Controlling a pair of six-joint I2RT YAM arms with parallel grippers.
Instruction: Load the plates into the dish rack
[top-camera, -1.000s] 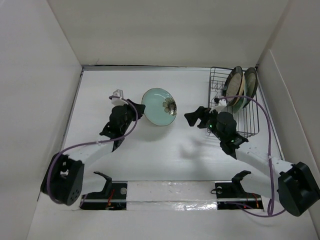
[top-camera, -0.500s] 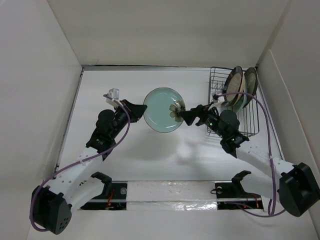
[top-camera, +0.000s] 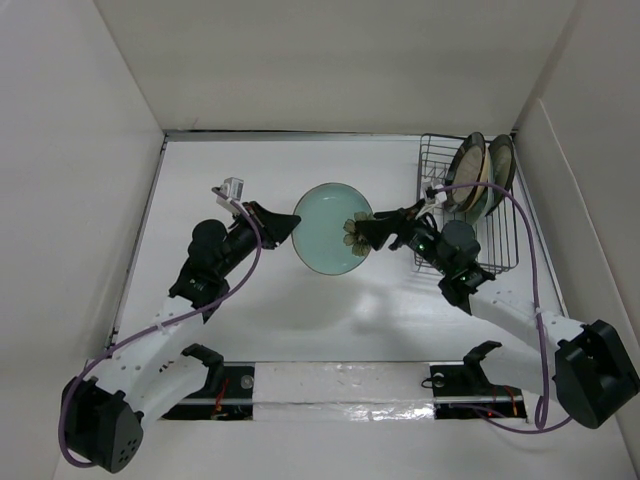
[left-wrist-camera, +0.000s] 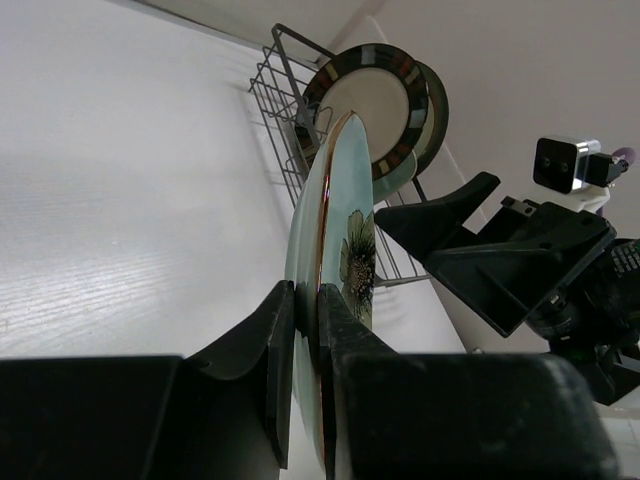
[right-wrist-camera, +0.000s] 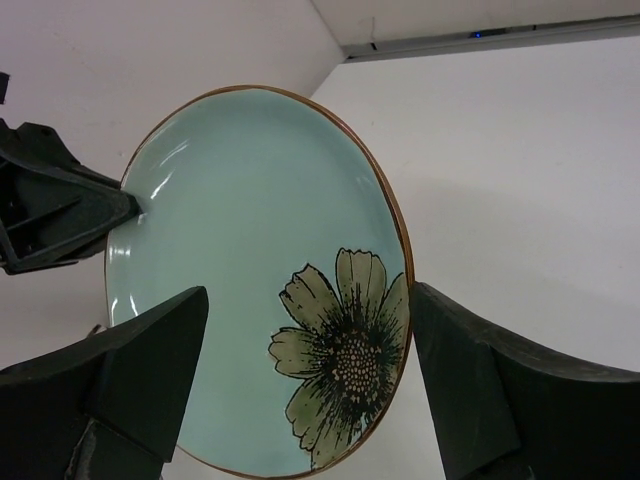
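The teal round plate with a dark flower (top-camera: 326, 228) is held off the table, tilted, its face mostly up. My left gripper (top-camera: 288, 226) is shut on its left rim; the left wrist view shows both fingers (left-wrist-camera: 283, 330) pinching the rim of the plate (left-wrist-camera: 335, 225). My right gripper (top-camera: 364, 232) is open at the plate's right, flowered side. In the right wrist view its fingers (right-wrist-camera: 455, 350) stand either side of the flower on the plate (right-wrist-camera: 240, 230). The black wire dish rack (top-camera: 495, 235) at the back right holds several plates (top-camera: 478, 168) upright, the striped-rim one (left-wrist-camera: 372, 95) in front.
White walls close in the table on the left, back and right. The rack (left-wrist-camera: 283, 108) stands against the right wall near the back corner. My arm bases and a taped strip (top-camera: 340, 382) run along the near edge.
My left arm has lifted the teal plate higher and turned it. My right gripper has moved left, open, up to the plate's flowered rim.
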